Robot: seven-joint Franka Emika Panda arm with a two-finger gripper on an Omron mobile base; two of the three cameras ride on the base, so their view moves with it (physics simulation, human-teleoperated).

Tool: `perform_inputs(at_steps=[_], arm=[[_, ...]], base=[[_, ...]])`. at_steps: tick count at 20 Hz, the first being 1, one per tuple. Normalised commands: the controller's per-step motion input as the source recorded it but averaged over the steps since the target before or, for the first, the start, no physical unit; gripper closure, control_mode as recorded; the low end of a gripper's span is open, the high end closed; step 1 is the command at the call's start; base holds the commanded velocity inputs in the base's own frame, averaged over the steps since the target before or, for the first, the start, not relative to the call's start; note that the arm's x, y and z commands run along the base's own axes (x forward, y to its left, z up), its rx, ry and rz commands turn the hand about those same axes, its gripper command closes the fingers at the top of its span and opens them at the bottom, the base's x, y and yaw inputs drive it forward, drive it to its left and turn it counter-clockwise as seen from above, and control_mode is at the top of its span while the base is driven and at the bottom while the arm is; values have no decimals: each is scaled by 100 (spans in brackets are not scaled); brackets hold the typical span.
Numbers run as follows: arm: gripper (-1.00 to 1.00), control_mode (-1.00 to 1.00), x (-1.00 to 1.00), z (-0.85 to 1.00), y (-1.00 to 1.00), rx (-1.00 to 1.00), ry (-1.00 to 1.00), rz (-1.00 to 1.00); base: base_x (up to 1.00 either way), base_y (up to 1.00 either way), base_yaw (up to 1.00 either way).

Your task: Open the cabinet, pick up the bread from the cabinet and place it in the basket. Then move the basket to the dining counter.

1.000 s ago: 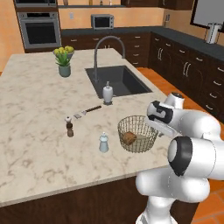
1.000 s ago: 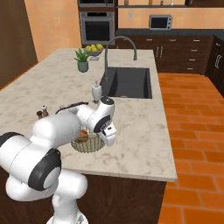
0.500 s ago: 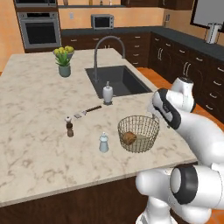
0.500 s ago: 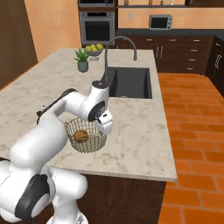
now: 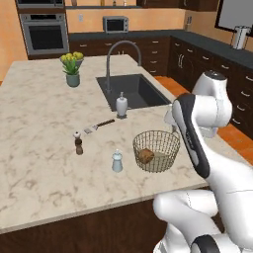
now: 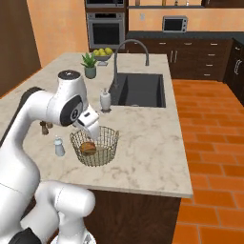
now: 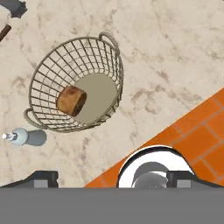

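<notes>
The wire-mesh basket (image 5: 156,150) (image 6: 95,146) (image 7: 76,85) stands upright on the beige marbled dining counter (image 5: 39,123) (image 6: 143,138) (image 7: 166,48), close to its near edge. The golden-brown bread (image 5: 146,156) (image 6: 87,147) (image 7: 71,100) lies inside it, on the pale bottom. My gripper (image 6: 95,134) (image 7: 111,177) hangs open above the basket's rim with nothing between its fingers and clear of the wire. In the left base view my forearm covers most of the hand. The cabinet is out of view.
A small shaker (image 5: 117,161) (image 7: 17,137) stands just left of the basket, and a dark pepper mill (image 5: 78,143) farther left. A soap dispenser (image 5: 121,105), the dark sink (image 5: 133,91) with its arched faucet (image 5: 121,47), and a potted plant (image 5: 72,66) lie beyond. Orange tiled floor (image 6: 209,124) lies past the counter's edge.
The gripper has opened, come off the basket's rim and risen above it as the arm swung up. The basket and the bread have stayed in place on the counter.
</notes>
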Motion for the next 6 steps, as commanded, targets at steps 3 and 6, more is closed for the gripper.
perform_inputs(at_steps=[3, 6], arm=[[-100, -100, -71, 80, 86, -20, 8, 17], [-100, -100, -77, 32, 100, -25, 4, 12]], base=[[0, 0, 0], [0, 0, 0]])
